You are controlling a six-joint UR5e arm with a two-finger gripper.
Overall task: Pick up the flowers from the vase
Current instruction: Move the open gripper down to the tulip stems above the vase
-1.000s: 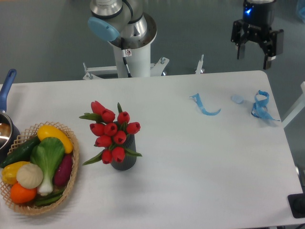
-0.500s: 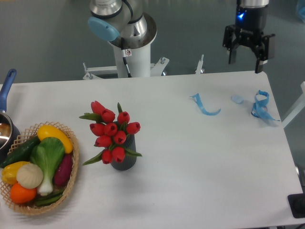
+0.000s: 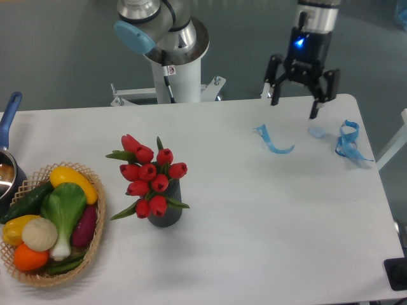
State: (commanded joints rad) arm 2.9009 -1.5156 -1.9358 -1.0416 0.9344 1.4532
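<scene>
While the flowers point(image 3: 150, 179) stand untouched in the vase point(image 3: 165, 215), a little left of the table's middle and toward its near edge, the only thing that has changed over the last second is the gripper point(image 3: 295, 105): it was hanging beyond the table's far right corner and has swung leftward and lower, so that it now hovers over the far edge at about two o'clock from the bouquet. Its fingers point(image 3: 276, 94) are spread wide with nothing between them (no contact with anything yet). The red buds and green leaves sit exactly as they did, the stems down in the dark ribbed cylinder, which rests on the white table point(image 3: 254, 241). That means the task is in its approach stage, I judge: the arm is closing the gap, but it is well apart from the bunch and must travel on toward eight o'clock and descend before any grasp. Just beyond the gripper's tips lie some blue ribbon scraps point(image 3: 273, 141) and a second curl of ribbon point(image 3: 348, 141) near the right edge; neither has shifted. At nine o'clock from the vase sits a wicker basket point(image 3: 89, 251) of vegetables, with a pot's blue handle point(image 3: 9, 113) at the far left, both out of the likely path.
</scene>
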